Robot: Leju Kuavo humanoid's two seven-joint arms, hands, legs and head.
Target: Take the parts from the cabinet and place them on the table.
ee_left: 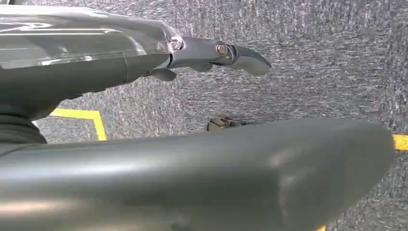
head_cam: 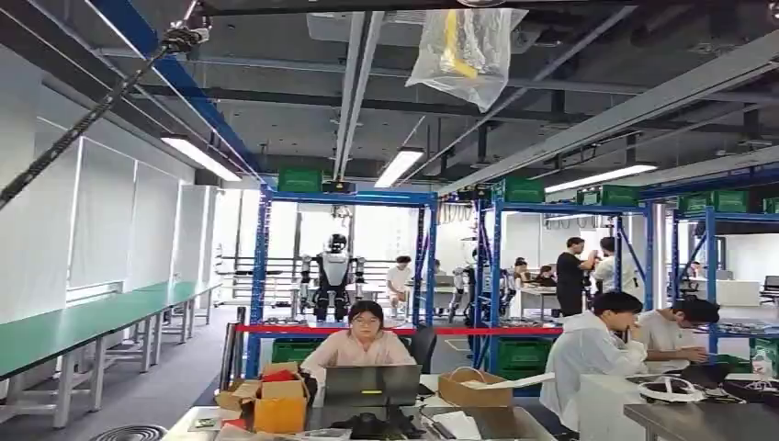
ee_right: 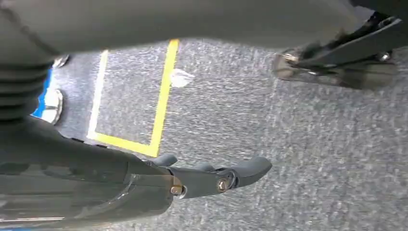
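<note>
Head view looks out across a workshop: blue steel shelving racks (head_cam: 342,197) stand in the middle distance with green plastic crates (head_cam: 300,178) on their top shelves, and I cannot tell from here which unit is the cabinet or whether any parts sit in it. A long green-topped workbench (head_cam: 87,322) runs along the wall on the left side. Nearer the camera, a person in a pale pink top (head_cam: 358,347) sits behind a grey laptop (head_cam: 373,384), with open brown cardboard boxes (head_cam: 276,397) just beside it. Two people in white coats (head_cam: 592,354) sit on the right side. A silver and black humanoid robot (head_cam: 333,274) stands between the rack uprights, further back.

Left wrist view shows the left hand (ee_left: 211,55) over grey speckled carpet (ee_left: 312,72) marked with yellow tape lines (ee_left: 94,120); its dark fingers (ee_left: 248,60) reach out straight, holding nothing.

Right wrist view shows the right hand (ee_right: 207,180) likewise over the carpet, fingers (ee_right: 250,168) extended and apart, nothing in its grasp.
</note>
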